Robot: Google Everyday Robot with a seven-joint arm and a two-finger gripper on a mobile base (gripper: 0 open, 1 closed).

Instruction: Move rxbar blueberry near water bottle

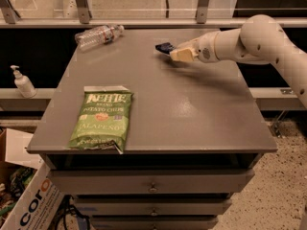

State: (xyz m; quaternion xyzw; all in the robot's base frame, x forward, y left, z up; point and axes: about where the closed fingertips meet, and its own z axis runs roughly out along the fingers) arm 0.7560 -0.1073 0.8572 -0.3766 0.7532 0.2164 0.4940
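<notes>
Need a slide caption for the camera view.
Pincer grips the rxbar blueberry at the far side of the table, right of the water bottle lying at the far-left corner.
</notes>
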